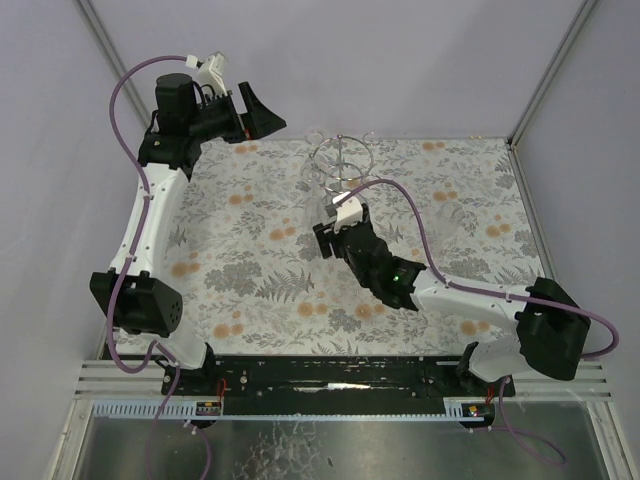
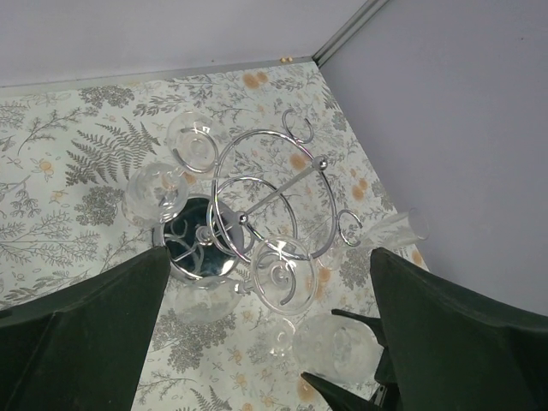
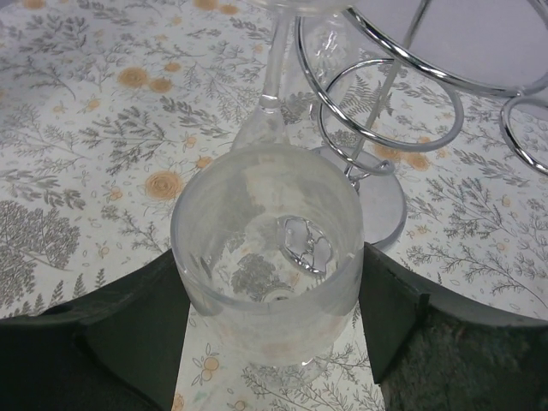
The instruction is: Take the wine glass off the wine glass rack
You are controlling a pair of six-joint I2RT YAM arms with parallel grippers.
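Wine glass [image 3: 265, 231] sits clamped by its bowl in my right gripper [image 3: 267, 318], just beside the base of the wine glass rack [image 3: 377, 205]. My left gripper [image 2: 270, 334] hangs spread wide to the left of the rack.

The wine glass rack [image 1: 342, 160] stands on the table [image 1: 250, 290], far centre. Just before it, a wine glass [image 3: 270, 248] sits between fingers of the right gripper [image 3: 272, 321], apparently touching both.
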